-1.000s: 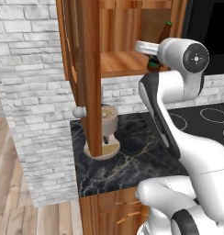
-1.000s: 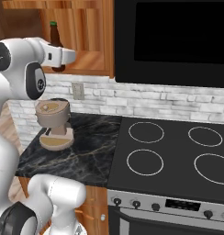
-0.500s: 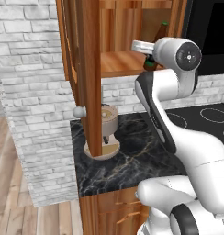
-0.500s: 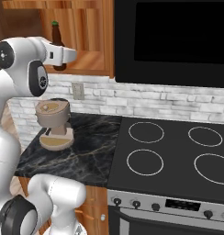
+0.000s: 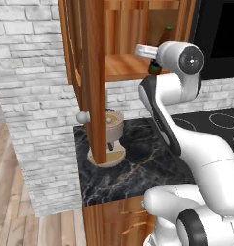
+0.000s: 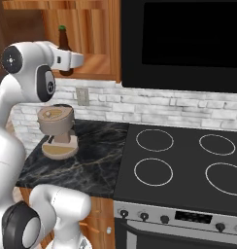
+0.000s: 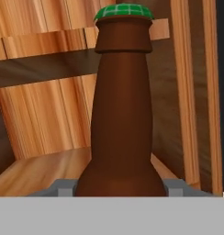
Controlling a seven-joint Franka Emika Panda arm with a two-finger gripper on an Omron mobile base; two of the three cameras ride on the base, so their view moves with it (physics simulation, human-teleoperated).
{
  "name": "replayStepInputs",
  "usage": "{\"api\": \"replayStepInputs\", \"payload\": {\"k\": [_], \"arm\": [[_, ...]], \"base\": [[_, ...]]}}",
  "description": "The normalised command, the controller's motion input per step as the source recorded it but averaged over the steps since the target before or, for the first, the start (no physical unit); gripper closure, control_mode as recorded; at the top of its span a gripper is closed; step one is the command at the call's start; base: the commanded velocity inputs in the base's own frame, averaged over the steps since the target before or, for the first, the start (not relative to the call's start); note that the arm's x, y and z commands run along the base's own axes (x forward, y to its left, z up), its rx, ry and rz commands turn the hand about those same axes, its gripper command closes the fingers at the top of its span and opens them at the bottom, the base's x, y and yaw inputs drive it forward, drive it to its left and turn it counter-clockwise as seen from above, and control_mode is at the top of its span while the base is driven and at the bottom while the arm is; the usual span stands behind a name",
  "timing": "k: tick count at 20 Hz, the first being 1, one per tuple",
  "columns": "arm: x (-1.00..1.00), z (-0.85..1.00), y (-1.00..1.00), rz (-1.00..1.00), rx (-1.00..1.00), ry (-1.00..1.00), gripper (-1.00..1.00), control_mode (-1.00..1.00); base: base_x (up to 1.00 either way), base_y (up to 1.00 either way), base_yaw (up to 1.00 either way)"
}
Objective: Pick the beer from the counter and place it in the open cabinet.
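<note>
Kitchen: brick wall, stove [image 6: 178,165], coffee machine [image 6: 56,131] on the marble top. Cabinet [image 5: 123,67] open. Hand [image 7: 120,189] closed on the beer [image 7: 120,114], upright over the shelf's front edge. Placing step. Next, probably: lower to the shelf [image 7: 36,172], open the fingers, back straight out.

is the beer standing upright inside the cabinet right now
Not yet; in the hand view the beer stands upright with its green cap on top, in front of the open cabinet's wooden back wall, above its plank shelf.
</note>
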Motion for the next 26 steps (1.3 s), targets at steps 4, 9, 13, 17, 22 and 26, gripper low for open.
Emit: {"api": "replayStepInputs", "payload": {"k": [4, 9, 13, 17, 22, 26], "arm": [[0.24, -0.06, 0.00, 0.02, 0.00, 0.00, 1.00, -1.00], [0.21, -0.01, 0.00, 0.01, 0.00, 0.00, 1.00, -1.00], [0.21, 0.00, 0.00, 0.01, 0.00, 0.00, 1.00, -1.00], [0.21, 0.00, 0.00, 0.01, 0.00, 0.00, 1.00, -1.00], [0.23, -0.02, 0.00, 0.01, 0.00, 0.00, 1.00, -1.00], [0.24, -0.05, 0.01, 0.01, 0.00, 0.00, 1.00, -1.00]], "base": [[0.00, 0.00, 0.00], [0.00, 0.00, 0.00], [0.00, 0.00, 0.00], [0.00, 0.00, 0.00], [0.00, 0.00, 0.00], [0.00, 0.00, 0.00]]}}
